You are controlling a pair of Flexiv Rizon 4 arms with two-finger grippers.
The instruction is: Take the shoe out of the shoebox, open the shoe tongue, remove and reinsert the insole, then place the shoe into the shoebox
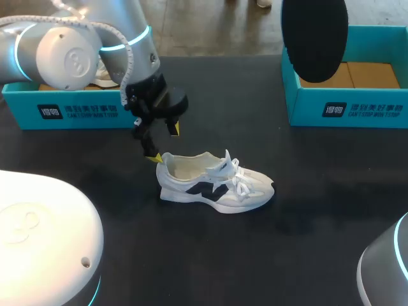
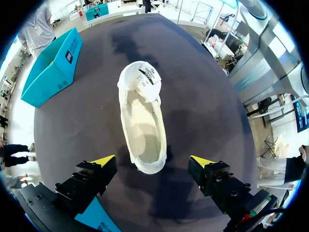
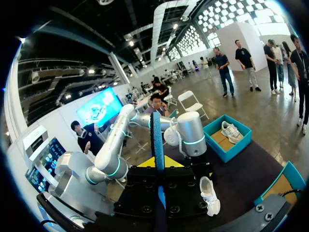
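Dark tabletop (image 1: 306, 210) carried the shoe (image 1: 213, 182) on its sole, out of the box, tongue folded forward, insole out. Left fingers (image 2: 104, 162) hung spread just over the heel end. Farther back, right fingers (image 3: 145, 163) pinched the black insole (image 1: 314, 38) aloft near the shoebox (image 1: 347, 105). Reinsertion and boxing looked left to do.

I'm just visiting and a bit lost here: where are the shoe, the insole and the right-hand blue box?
shoe (image 1: 204, 189): head view, on its dark side marking.
insole (image 1: 315, 38): head view, middle of its black face.
right-hand blue box (image 1: 363, 105): head view, on its front wall.
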